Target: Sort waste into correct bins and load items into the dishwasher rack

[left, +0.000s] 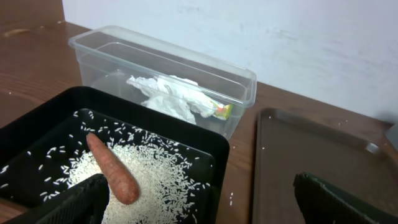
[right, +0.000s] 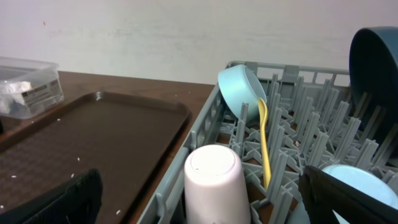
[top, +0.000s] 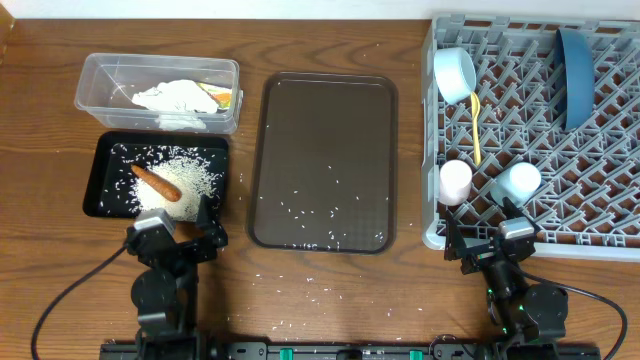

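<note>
The clear tub holds the white napkin and the yellow-green scrap. The black tray holds the carrot on a heap of rice. My left gripper is open and empty at that tray's near right corner; its wrist view shows the carrot and rice. The grey rack holds the dark-blue plate, pale bowl, yellow spoon, pink cup and light-blue cup. My right gripper is open and empty at the rack's near edge, in front of the pink cup.
The large brown serving tray lies between the bins and the rack, with rice grains scattered on its near half. More loose grains lie on the wooden table in front of it. A white wall stands behind the table.
</note>
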Controlling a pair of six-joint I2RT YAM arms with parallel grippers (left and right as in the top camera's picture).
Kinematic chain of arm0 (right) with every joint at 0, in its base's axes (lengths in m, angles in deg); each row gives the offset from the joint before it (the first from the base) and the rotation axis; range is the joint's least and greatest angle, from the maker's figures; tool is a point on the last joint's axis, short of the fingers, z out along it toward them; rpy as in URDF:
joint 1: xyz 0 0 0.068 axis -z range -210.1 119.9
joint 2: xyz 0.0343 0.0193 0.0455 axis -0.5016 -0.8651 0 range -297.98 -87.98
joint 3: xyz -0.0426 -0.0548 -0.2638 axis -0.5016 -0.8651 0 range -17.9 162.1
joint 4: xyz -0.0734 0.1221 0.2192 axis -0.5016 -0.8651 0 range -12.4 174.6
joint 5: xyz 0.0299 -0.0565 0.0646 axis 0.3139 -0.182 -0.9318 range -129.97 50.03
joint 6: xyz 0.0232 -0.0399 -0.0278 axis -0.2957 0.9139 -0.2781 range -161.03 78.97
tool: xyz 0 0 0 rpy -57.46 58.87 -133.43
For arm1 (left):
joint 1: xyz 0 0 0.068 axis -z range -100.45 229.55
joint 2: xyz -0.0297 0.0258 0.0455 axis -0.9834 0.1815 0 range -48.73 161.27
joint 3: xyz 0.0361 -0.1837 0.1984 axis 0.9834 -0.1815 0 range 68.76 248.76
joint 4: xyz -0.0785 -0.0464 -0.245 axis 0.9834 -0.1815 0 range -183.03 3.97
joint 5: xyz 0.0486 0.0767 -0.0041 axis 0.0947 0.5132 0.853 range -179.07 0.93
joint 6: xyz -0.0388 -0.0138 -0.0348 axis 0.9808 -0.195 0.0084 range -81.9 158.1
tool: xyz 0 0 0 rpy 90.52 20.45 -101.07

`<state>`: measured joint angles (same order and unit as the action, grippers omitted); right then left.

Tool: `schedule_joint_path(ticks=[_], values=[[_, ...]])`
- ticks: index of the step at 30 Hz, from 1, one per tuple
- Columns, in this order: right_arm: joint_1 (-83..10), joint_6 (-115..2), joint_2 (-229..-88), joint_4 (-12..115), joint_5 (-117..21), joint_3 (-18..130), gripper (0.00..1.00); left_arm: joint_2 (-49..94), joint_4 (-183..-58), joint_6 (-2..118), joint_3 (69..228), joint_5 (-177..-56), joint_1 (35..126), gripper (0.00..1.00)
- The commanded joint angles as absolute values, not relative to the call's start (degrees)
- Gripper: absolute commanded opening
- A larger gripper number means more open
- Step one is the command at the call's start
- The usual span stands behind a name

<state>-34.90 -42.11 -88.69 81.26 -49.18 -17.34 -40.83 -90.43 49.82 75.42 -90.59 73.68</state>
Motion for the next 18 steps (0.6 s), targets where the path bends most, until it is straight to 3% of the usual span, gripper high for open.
schedule_joint_path(ticks=[1,18], values=[[-35.43,-42.92,-88.31,81.31,-49.22,-17.60,0.99,-45.59,-89.95,48.27,72.53,-90.33,73.90,0.97],[-35.43,-42.92,-88.31,81.29,-49.22,-17.60,0.99,-48.43,-89.93,46.89,68.99,-91.03,73.90,0.97]])
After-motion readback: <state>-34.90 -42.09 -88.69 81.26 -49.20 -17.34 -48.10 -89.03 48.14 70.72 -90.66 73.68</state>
